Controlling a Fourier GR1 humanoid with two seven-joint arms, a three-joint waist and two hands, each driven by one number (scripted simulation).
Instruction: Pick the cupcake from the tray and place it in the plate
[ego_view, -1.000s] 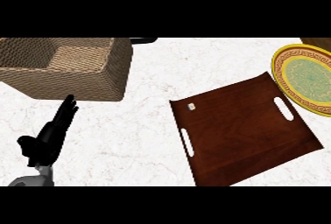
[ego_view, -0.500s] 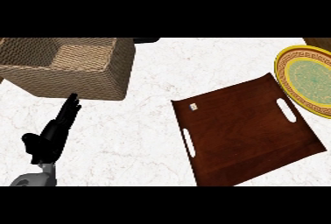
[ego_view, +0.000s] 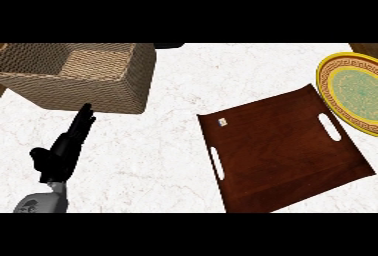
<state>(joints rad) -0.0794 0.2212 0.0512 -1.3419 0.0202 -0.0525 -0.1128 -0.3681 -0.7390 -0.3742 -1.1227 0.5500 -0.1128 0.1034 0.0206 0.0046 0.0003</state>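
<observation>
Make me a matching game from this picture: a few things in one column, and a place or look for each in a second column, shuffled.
Things:
1. woven basket
2. tray
3. plate
4. left hand

Places and looks:
A. yellow rim, at the view's right edge
B. lower left, black, fingers straight
C. upper left of the counter
D. dark brown, a slot handle on two sides

Pairs: 1-C, 2-D, 3-A, 4-B.

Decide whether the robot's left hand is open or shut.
Open: the left hand has straight fingers pointing toward the basket and holds nothing.
</observation>
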